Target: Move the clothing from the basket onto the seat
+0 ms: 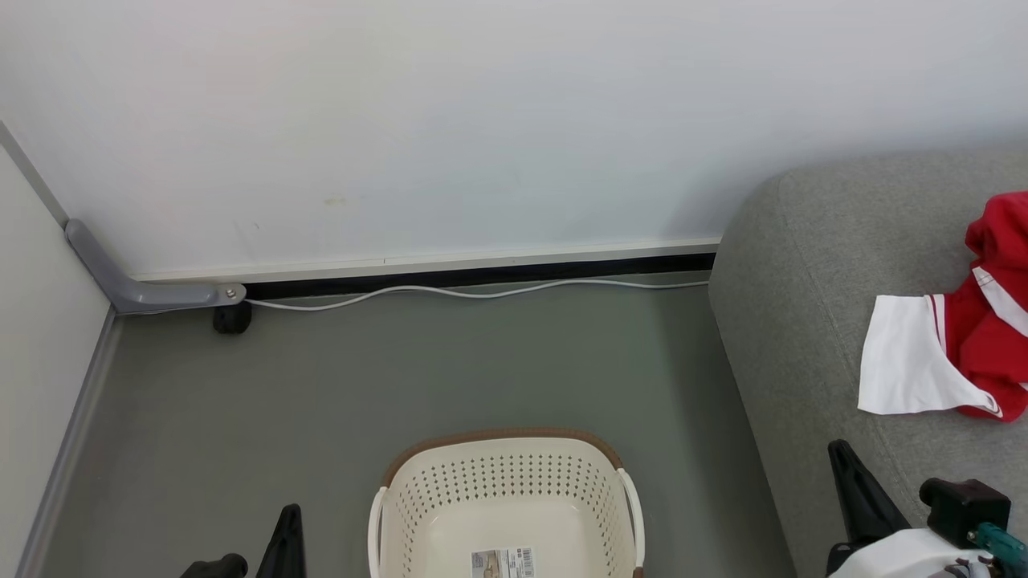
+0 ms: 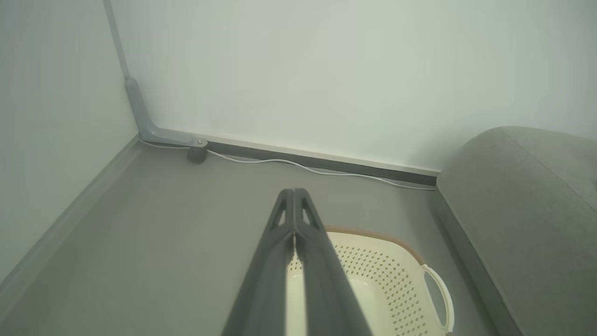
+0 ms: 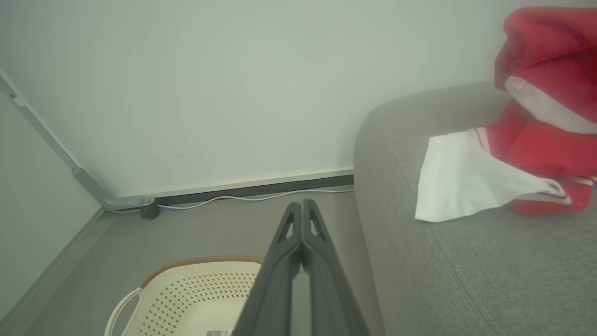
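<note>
Clothing (image 1: 976, 337): red-and-white heap lying on the seat (image 1: 803, 321), near its rounded end.
Basket (image 1: 498, 438): on the floor, no garment in the part visible.
Handling: likely light, soft and limp, so it will sag and trail. Pinch a bunched red fold, not the loose white flap.
Left claw (image 2: 294, 191): clenched, empty.
Right claw (image 3: 301, 203): clenched, empty.

I count one basket (image 1: 498, 474), one seat (image 1: 803, 321), one heap of clothing (image 1: 984, 345), one white cable (image 1: 482, 294), and two claws of mine: left gripper (image 2: 295, 191), right gripper (image 3: 301, 203).

Even, soft, bright light; wrist views hazier, red clothing (image 3: 545, 107) blurred up close.
</note>
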